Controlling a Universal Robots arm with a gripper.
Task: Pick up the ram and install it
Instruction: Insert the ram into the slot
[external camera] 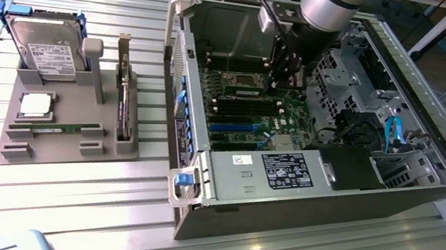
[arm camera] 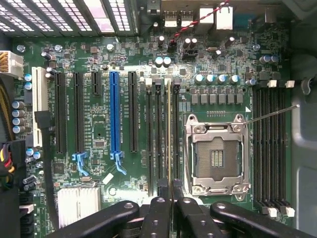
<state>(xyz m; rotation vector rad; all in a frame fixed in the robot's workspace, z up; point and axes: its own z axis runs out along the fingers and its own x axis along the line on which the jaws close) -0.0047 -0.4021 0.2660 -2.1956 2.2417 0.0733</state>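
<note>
Inside the computer case (external camera: 320, 178) the end effector (external camera: 286, 80) grips the ram (arm camera: 168, 129), edge-on beside the socket (arm camera: 216, 157) in wrist view.

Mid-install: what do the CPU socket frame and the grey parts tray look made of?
The socket frame looks like bare metal, probably steel, with a bright silvery finish and glints along its rails. The parts tray is likely plastic: matte grey-brown, uniform in colour, no shine.
</note>
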